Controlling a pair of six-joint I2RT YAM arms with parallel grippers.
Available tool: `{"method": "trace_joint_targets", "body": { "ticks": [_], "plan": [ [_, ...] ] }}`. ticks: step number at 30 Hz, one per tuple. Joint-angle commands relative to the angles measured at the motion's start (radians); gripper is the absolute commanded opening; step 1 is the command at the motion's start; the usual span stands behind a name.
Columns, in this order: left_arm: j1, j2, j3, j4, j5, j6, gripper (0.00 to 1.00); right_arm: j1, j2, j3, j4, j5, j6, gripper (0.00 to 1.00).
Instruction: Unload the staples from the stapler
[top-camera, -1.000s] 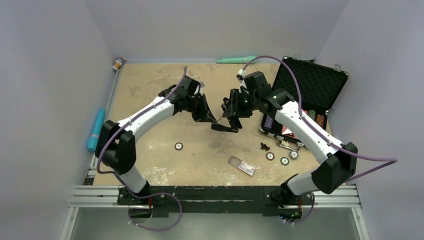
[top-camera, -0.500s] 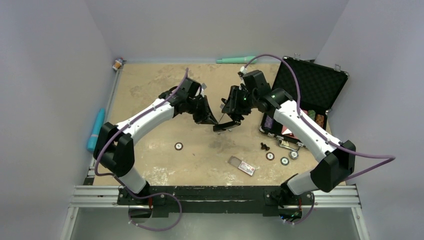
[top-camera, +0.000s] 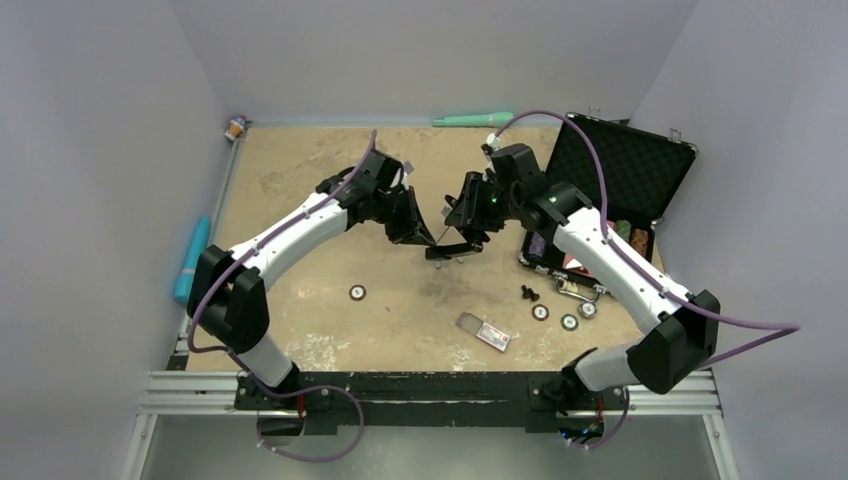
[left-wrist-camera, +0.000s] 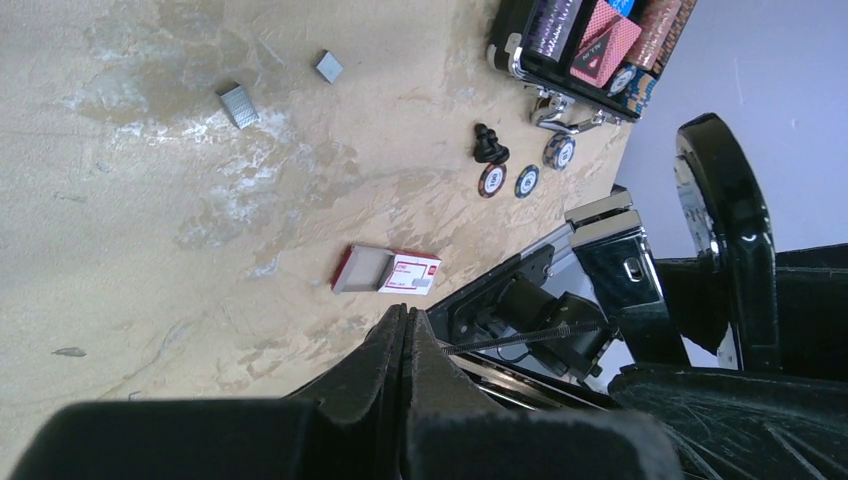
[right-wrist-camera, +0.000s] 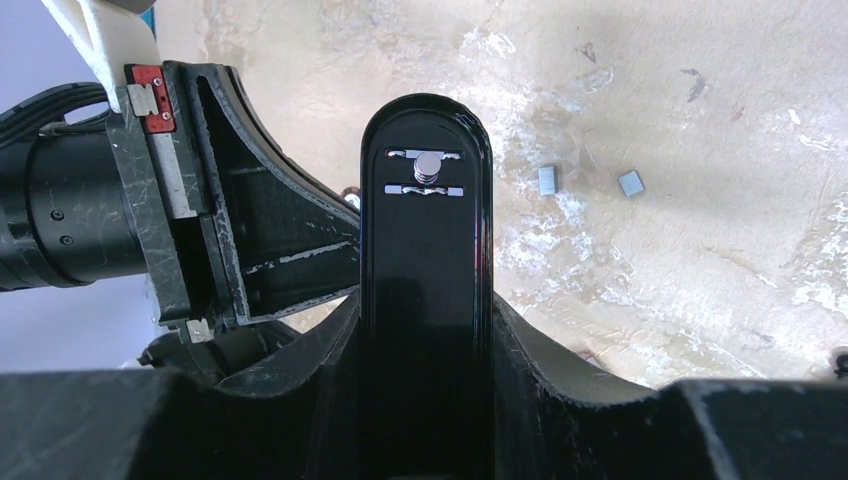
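The unloading looks well along. The stapler (top-camera: 447, 252) hangs in the air over the middle of the worktop (top-camera: 300, 200), a little toward 12 o'clock. Two small staple blocks (right-wrist-camera: 547, 180) lie loose on the worktop, at about 3 o'clock from the stapler's tip in the right wrist view.

The right tool (top-camera: 465, 238) is clamped across the stapler's glossy black body and holds it from 1 o'clock. The left tool (left-wrist-camera: 405, 330) comes in from 9 o'clock with its fingers pressed flat together. A thin spring rod (left-wrist-camera: 520, 335) runs from just beside their tips toward the stapler, but I cannot tell whether they pinch it.

I judge the step in hand to be clearing the channel. The next move calls for a steady hold on the right and a fine, straight pull or tip-out on the left.

Both arms reach forward with elbows bent outward and wrists turned in to face each other.
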Motion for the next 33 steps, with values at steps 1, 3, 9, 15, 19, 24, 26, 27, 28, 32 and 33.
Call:
{"method": "trace_joint_targets", "body": {
  "ticks": [1, 3, 9, 15, 19, 24, 26, 27, 28, 32, 33],
  "plan": [
    [-0.003, -0.042, 0.035, -0.045, 0.047, 0.018, 0.0, -0.015, -0.056, 0.01, 0.096, 0.122, 0.014, 0.0],
    [0.001, -0.063, 0.016, -0.052, 0.04, 0.022, 0.0, -0.035, -0.073, 0.004, 0.093, 0.137, 0.018, 0.0],
    [0.003, -0.118, -0.073, -0.11, -0.003, 0.063, 0.0, -0.119, -0.126, -0.012, 0.105, 0.123, 0.028, 0.0],
    [0.045, -0.243, -0.17, -0.146, -0.073, 0.074, 0.25, -0.131, -0.163, -0.027, 0.101, 0.1, 0.03, 0.0],
    [0.065, -0.296, -0.191, -0.137, -0.065, 0.088, 0.6, -0.131, -0.186, -0.047, 0.112, 0.061, 0.034, 0.0],
    [0.072, -0.34, -0.155, -0.137, -0.06, 0.112, 0.72, -0.13, -0.208, -0.047, 0.119, 0.018, 0.033, 0.0],
    [0.084, -0.35, -0.147, -0.128, -0.046, 0.115, 0.73, -0.13, -0.212, -0.04, 0.118, 0.004, 0.035, 0.0],
    [0.089, -0.36, -0.148, -0.119, -0.042, 0.114, 0.73, -0.13, -0.214, -0.035, 0.117, -0.004, 0.038, 0.0],
    [0.093, -0.38, -0.155, -0.101, -0.034, 0.112, 0.74, -0.13, -0.215, -0.029, 0.117, -0.017, 0.041, 0.0],
    [0.113, -0.46, -0.198, 0.023, 0.01, 0.086, 0.76, -0.13, -0.226, -0.013, 0.154, -0.099, 0.07, 0.0],
    [0.119, -0.479, -0.209, 0.059, 0.024, 0.079, 0.77, -0.13, -0.23, -0.011, 0.168, -0.117, 0.087, 0.0]
  ]
}}
